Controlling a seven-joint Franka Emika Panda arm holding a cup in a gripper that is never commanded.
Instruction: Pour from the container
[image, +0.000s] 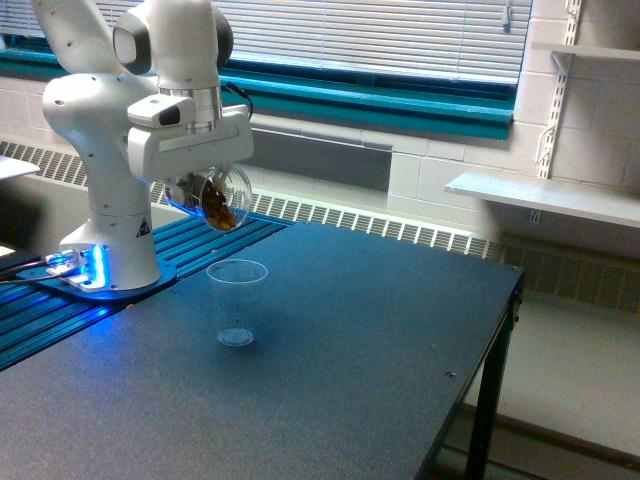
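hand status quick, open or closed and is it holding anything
Hand: closed on the tilted clear plastic cup, which has brown pieces inside.
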